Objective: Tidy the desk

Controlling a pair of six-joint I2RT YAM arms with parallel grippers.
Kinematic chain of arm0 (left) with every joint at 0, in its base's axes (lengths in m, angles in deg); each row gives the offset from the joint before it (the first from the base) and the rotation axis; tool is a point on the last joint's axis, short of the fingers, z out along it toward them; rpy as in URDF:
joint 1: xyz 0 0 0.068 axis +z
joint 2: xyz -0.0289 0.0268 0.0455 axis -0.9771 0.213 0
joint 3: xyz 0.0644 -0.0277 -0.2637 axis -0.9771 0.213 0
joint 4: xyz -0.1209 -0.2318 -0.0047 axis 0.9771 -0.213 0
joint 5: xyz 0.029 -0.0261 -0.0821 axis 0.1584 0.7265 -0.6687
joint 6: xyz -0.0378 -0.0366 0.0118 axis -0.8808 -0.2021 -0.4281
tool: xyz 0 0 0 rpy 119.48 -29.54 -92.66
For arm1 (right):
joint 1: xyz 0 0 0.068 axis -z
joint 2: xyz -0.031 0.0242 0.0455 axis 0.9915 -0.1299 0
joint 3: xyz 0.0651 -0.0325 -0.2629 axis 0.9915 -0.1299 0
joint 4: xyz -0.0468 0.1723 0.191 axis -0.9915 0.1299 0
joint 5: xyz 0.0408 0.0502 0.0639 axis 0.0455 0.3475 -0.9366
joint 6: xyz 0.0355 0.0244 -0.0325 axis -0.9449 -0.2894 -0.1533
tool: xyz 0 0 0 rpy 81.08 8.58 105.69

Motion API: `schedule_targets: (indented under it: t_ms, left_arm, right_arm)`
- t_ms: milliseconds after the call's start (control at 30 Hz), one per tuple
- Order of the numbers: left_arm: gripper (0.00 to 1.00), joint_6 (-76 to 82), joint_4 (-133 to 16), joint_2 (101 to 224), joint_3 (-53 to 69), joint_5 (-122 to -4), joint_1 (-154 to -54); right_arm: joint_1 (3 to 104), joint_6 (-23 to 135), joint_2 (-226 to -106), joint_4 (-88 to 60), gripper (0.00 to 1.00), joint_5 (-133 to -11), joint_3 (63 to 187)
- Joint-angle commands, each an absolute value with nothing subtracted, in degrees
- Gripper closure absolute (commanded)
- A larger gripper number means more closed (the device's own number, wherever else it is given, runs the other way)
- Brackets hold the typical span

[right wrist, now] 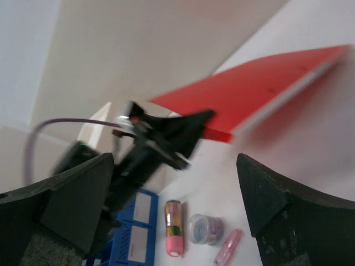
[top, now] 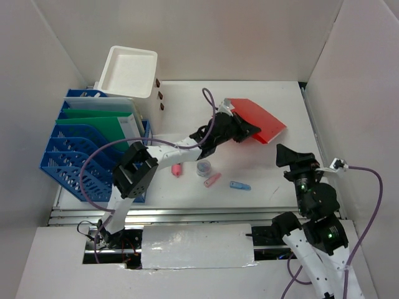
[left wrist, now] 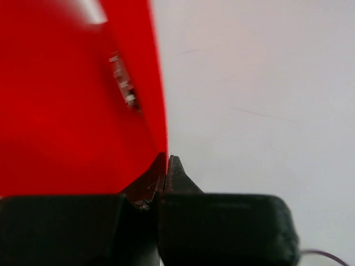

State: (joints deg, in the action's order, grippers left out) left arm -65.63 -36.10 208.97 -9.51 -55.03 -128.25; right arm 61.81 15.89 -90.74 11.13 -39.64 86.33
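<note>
The white desk [top: 268,180] has a silver rail [top: 187,215] along its front edge. My left gripper [top: 245,132] reaches to the back middle and is shut on the near edge of a red folder [top: 260,120], which it holds tilted over the desk. In the left wrist view the red folder [left wrist: 72,100] fills the left half, and the fingertips [left wrist: 173,172] pinch its edge. My right gripper [top: 288,156] is open and empty at the right, apart from the folder. The right wrist view shows the red folder [right wrist: 260,91] beyond its wide-spread fingers [right wrist: 260,194].
A pink tube [top: 177,169], a small clear jar [top: 203,167], a pink clip [top: 212,180] and a blue clip [top: 239,185] lie at the front middle. A blue file rack [top: 87,156] holding a green folder [top: 103,124] stands at the left. A white open box [top: 128,71] sits behind it.
</note>
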Motion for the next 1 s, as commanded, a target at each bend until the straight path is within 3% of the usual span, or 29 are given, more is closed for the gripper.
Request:
schedule_targets:
  t_ms: [0,133,300,533,667,767,967]
  left_arm:
    - [1.0,-62.6,-35.8,204.2,-13.0,-58.3,-125.4]
    - [1.0,-62.7,-35.9,203.4,-13.9,-63.0,-124.1]
    - [1.0,-61.1,-37.3,203.4,-16.8,-66.8,-123.0]
    - [1.0,-57.0,-39.8,199.3,-16.7,-69.2,-121.4]
    - [1.0,-55.1,-38.6,197.5,-15.5,-73.2,-120.2]
    - [1.0,-54.1,-36.6,196.2,-14.0,-75.1,-119.5]
    - [1.0,-52.3,-37.3,195.3,-13.4,-77.1,-119.0]
  right_arm:
    - [61.9,9.2,-95.3,10.0,0.0,-34.9,84.0]
    - [61.9,2.1,-98.4,8.2,0.0,-30.3,81.6]
    - [62.1,-2.1,-102.3,-0.2,0.0,-33.6,77.1]
    - [71.7,-12.0,-103.9,-13.2,0.0,-45.5,68.6]
    - [81.4,-17.0,-111.2,-14.8,0.0,-62.9,69.5]
    - [89.9,-22.7,-119.5,-25.5,0.0,-78.2,65.0]
    - [95.3,-23.9,-126.2,-32.4,0.0,-83.9,64.8]
